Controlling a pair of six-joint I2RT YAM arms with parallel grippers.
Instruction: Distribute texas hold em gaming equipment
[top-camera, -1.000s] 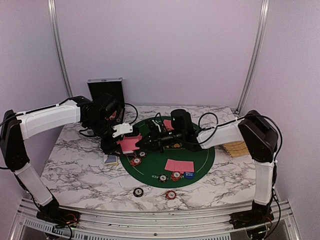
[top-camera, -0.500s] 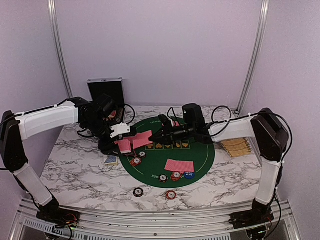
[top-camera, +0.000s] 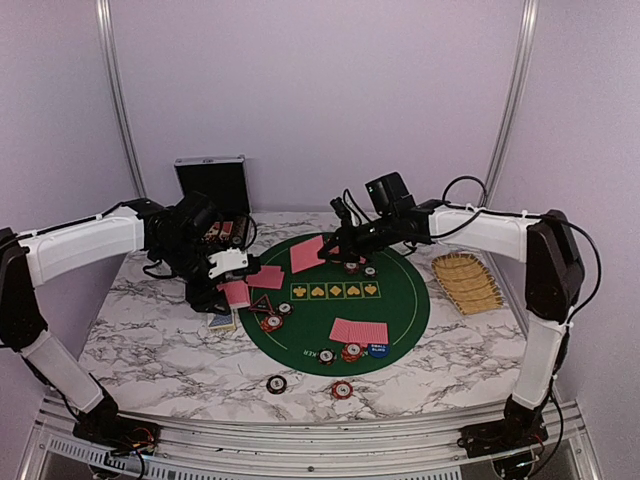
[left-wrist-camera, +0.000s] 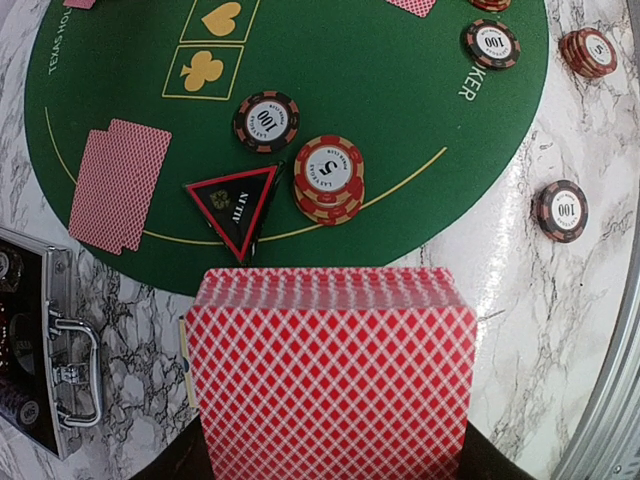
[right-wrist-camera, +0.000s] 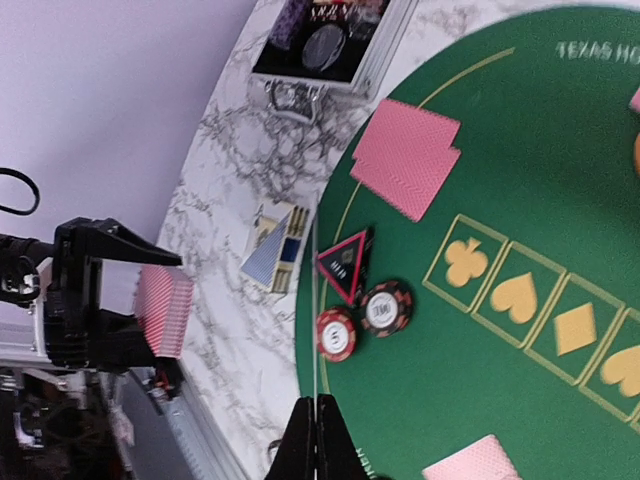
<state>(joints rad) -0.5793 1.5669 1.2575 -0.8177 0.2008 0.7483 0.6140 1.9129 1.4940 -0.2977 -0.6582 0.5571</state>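
From above, the left jaws pinched a card deck (top-camera: 236, 293) over the surface (top-camera: 140, 345). The right jaws pinched one card (top-camera: 306, 254) above the green mat (top-camera: 405, 315).

Left wrist: three chips (left-wrist-camera: 266, 121) read "100", a red stack (left-wrist-camera: 329, 176) "5", and one triangular marker (left-wrist-camera: 236, 204) "ALL IN".

Right wrist: the jaws were pressed together on the card's edge, and the mat read "TEXAS HO".

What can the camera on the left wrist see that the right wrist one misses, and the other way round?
Only left wrist: a red stack on bare marble. Only right wrist: the left tool from outside, a yellow diamond. Both: the held deck, triangular marker, red 5 chips, metal-edged case.
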